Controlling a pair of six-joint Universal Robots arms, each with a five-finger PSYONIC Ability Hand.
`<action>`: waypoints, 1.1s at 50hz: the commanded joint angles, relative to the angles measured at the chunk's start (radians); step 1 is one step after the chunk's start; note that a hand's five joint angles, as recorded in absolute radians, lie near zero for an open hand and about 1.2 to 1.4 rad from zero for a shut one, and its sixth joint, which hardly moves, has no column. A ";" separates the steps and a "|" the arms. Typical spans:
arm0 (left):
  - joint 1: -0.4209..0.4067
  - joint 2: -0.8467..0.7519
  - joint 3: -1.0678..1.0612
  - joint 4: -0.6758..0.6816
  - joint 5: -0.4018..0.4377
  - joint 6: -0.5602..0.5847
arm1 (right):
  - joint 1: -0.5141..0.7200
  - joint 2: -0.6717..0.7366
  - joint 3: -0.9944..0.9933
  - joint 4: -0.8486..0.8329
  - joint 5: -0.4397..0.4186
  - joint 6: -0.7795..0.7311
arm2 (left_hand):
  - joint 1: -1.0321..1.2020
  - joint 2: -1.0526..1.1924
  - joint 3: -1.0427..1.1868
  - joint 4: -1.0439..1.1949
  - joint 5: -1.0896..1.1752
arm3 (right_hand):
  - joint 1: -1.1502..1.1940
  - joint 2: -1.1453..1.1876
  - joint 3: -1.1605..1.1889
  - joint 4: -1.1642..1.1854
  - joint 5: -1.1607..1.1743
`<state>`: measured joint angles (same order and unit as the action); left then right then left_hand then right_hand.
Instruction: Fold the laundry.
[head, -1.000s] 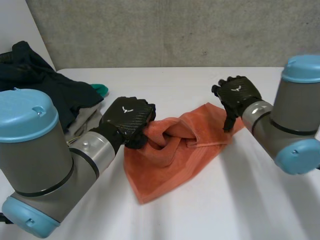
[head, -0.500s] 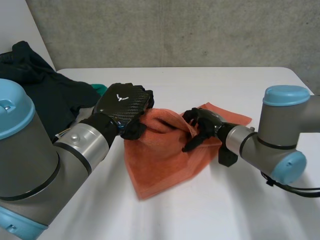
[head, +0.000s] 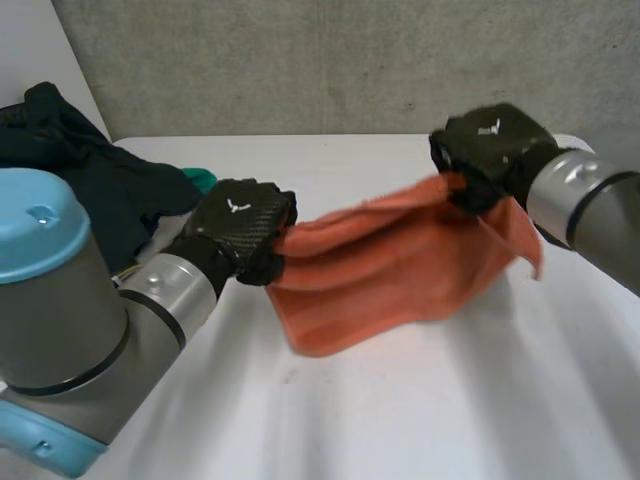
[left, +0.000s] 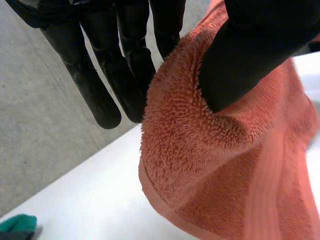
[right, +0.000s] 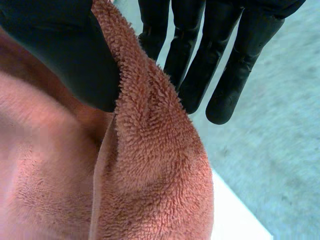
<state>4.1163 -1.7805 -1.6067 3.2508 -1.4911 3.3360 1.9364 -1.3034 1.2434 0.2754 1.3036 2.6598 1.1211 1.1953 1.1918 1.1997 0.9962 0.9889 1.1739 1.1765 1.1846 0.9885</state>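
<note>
While the left hand pinches one end of the orange towel btw thumb & fingers, the towel hangs stretched over the white table. Farther back, the right hand pinches the opposite end, held higher. At the table's far left: dark clothes w/ a green bit.

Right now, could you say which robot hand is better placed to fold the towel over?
Probably the right robot hand: it pinches its end of the towel raised, while the left robot hand holds lower.
</note>
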 joint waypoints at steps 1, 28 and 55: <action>-0.001 -0.152 0.070 0.004 -0.001 0.000 | 0.012 0.044 0.015 0.226 0.026 -0.144 | 0.275 0.201 0.204 0.197 0.226 | 0.407 0.222 0.220 0.212 0.233; 0.059 -0.355 0.609 0.262 -0.066 0.160 | -0.045 0.228 -0.309 -0.382 0.108 -0.032 | 0.275 0.201 0.204 0.197 0.226 | 0.407 0.222 0.220 0.212 0.233; -0.002 -0.106 -0.085 0.326 -0.135 0.194 | -0.093 0.082 0.168 -0.280 -0.013 -0.046 | 0.275 0.201 0.204 0.197 0.226 | 0.407 0.222 0.220 0.212 0.233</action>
<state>4.1508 -1.7961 -1.5449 3.5867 -1.5936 3.5294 1.8682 -1.2462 1.2186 -0.0074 1.2923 2.6175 1.1211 1.1981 1.1934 1.2005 0.9962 0.9914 1.1796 1.1853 1.1886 0.9950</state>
